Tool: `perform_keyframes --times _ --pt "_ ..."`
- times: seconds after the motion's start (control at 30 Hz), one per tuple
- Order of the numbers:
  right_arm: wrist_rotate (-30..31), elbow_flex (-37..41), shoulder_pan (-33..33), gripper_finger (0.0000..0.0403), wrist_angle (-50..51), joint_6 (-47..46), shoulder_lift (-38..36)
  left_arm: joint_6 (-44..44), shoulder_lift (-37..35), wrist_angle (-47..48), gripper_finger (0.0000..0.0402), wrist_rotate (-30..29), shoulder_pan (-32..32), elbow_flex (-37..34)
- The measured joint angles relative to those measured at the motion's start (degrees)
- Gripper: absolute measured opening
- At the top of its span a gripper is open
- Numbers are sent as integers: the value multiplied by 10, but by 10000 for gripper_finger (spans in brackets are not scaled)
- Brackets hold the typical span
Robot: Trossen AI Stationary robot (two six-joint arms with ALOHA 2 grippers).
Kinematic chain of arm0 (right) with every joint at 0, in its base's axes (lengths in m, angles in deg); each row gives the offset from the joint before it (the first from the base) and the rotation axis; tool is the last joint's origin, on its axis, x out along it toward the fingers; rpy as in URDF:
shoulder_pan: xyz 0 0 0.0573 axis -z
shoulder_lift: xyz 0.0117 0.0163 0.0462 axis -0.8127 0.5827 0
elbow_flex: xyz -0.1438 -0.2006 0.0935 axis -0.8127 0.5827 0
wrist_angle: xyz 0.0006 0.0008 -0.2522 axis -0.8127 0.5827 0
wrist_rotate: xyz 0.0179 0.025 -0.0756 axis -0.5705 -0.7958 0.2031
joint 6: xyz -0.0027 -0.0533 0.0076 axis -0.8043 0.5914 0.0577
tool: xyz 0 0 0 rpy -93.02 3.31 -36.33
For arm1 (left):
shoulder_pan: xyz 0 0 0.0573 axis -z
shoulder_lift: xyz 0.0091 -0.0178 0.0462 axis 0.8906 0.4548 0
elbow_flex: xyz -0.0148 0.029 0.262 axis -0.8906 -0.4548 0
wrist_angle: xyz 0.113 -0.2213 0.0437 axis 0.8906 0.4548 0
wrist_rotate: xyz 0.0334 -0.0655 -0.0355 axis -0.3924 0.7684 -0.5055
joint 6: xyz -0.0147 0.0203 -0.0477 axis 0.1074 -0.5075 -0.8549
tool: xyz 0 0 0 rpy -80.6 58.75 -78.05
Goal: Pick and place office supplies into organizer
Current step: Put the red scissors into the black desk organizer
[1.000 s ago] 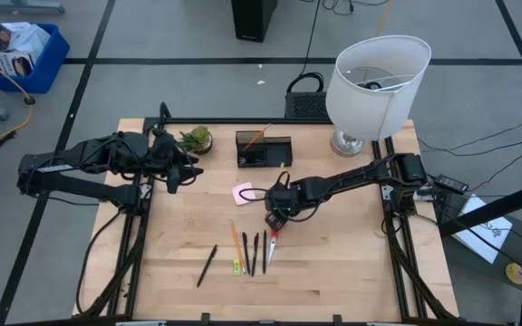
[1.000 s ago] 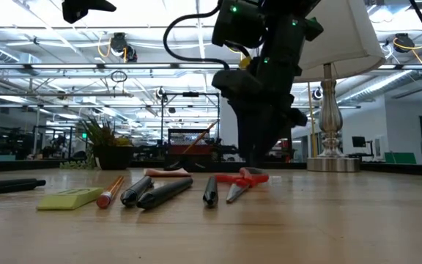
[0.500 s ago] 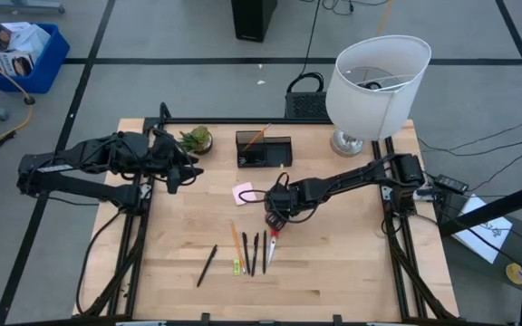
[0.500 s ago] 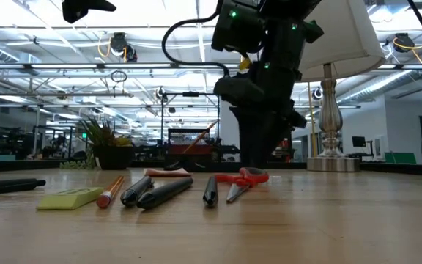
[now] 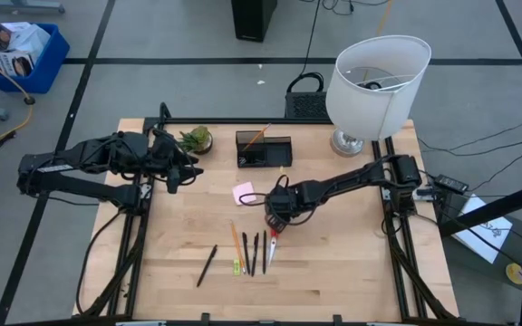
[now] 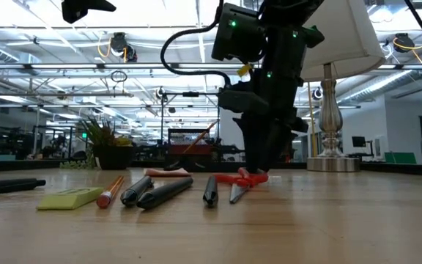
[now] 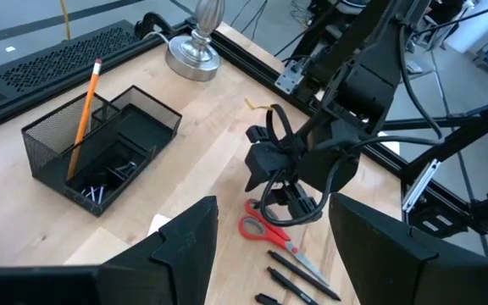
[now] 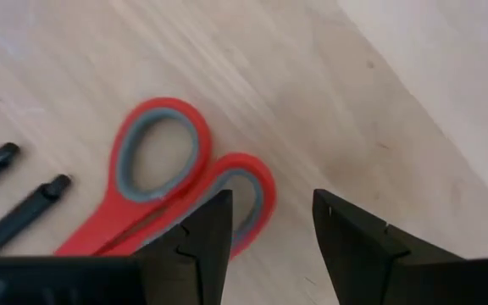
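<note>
Right gripper point(image 8: 265, 233) hangs low over the red-handled scissors point(image 8: 172, 191), its 2 fingers apart and empty, one handle loop just beside them. Those scissors lie flat on the table point(image 5: 352, 263), well apart from the organizer point(image 5: 264, 149). Left gripper point(image 5: 188, 172) waits, fingers parted, beside the potted plant point(image 5: 196, 139).

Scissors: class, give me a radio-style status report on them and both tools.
Right tool open, low over the scissors, handles not yet gripped. Left tool open, waiting near the plant. Scissors flat on the table, pens alongside; nothing blocking.
</note>
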Motion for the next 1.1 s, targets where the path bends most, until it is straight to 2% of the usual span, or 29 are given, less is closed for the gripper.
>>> perform_keyframes --times 0.2,0.3,0.6,0.87,1.1 --pt "-19 33 -1 154 -42 -7 1 0 0 0 232 1 0 0" --pt "-16 42 -4 141 -47 -14 1 0 0 0 232 8 0 0" --pt "-17 44 -3 18 -72 -37 2 4 0 0 232 9 0 0" --pt "-8 46 -3 34 -100 -86 -6 4 0 0 232 9 0 0" --pt "77 45 8 16 -162 -77 -60 9 0 0 232 9 0 0"
